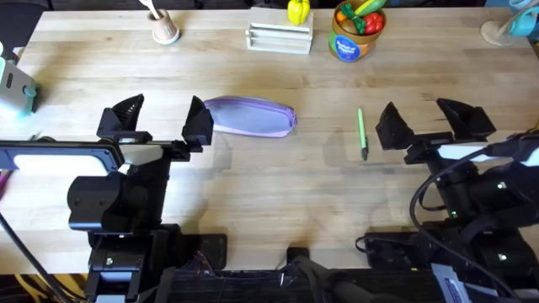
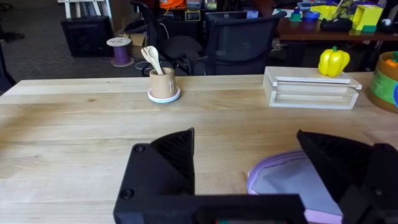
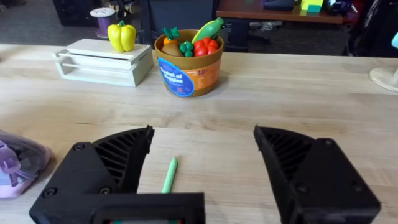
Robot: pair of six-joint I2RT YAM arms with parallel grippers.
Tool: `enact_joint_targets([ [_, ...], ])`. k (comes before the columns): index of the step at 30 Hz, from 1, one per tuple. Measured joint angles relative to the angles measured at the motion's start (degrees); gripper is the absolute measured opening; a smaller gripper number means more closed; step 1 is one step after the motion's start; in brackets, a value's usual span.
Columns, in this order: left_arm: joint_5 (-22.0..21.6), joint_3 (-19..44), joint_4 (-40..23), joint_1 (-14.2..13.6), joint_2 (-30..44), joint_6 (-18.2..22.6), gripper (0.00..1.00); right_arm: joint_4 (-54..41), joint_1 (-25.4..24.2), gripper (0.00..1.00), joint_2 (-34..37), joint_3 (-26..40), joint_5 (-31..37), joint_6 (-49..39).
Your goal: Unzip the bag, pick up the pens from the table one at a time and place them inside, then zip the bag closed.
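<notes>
Bag lies zipped on desk. Left gripper at bag's near end, jaws open for zipper. Pen beside bag; right gripper by pen, jaws open.

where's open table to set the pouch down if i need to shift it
Bare wood lies between the bag and the pen, and in front of both toward the arm bases. The far edge is crowded: cup, white rack, toy bucket.

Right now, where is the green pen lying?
In the overhead view the green pen lies on the table, right of the purple bag, just beside the right pincer.
</notes>
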Motion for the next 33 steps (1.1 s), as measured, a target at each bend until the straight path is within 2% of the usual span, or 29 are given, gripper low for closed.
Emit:
enact_joint_targets([
  [24, 0.0, 0.04, -0.21, 0.0, 0.0, 0.0, 0.992, -2.08, -0.09, 0.996, 0.0, 0.81, -0.68, 0.7],
  [28, 0.25, 2.37, -5.88, 0.0, 0.09, 0.02, 0.992, -10.69, -0.09, 0.995, 0.22, 4.52, -1.34, 2.25],
  [33, 3.92, 13.45, -15.92, 0.01, 4.57, 2.39, 0.992, -23.94, -0.09, 0.995, 4.22, 13.46, -2.88, 3.08],
])
